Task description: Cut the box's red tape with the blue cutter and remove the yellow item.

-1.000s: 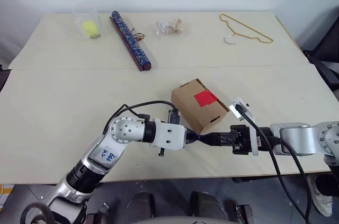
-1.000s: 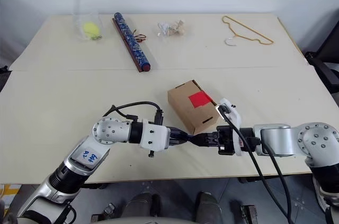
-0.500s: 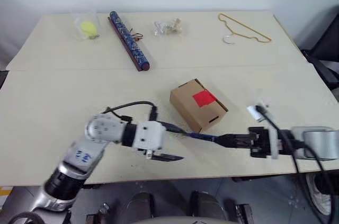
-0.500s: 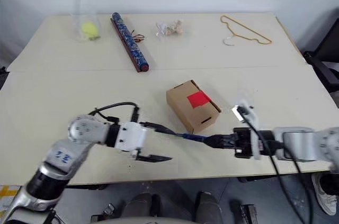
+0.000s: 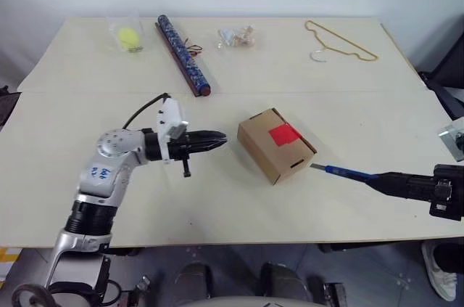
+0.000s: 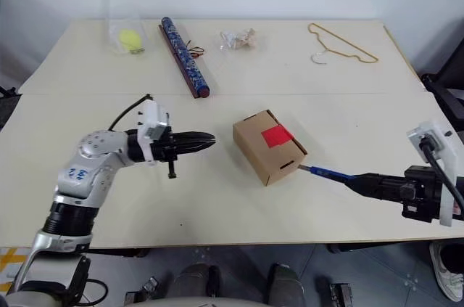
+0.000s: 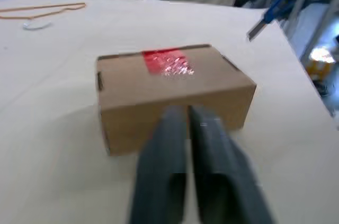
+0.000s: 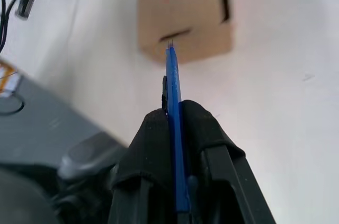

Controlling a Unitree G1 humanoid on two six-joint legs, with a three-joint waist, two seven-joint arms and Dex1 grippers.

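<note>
Gripping: right end effector (image 6: 366, 181) clamps blue cutter (image 6: 328, 173), tip beside box (image 6: 268, 146).
Left end effector (image 6: 205, 138): closed, empty, facing box.
Far edge: tube (image 6: 184, 57), hanger (image 6: 341, 43).

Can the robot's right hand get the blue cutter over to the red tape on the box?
Probably yes. The right hand holds the blue cutter with its tip beside the box, and nothing lies over the red tape.

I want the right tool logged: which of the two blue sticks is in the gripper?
The slim blue cutter, held by the right gripper beside the box. The long patterned blue tube lies untouched at the table's far side.
</note>
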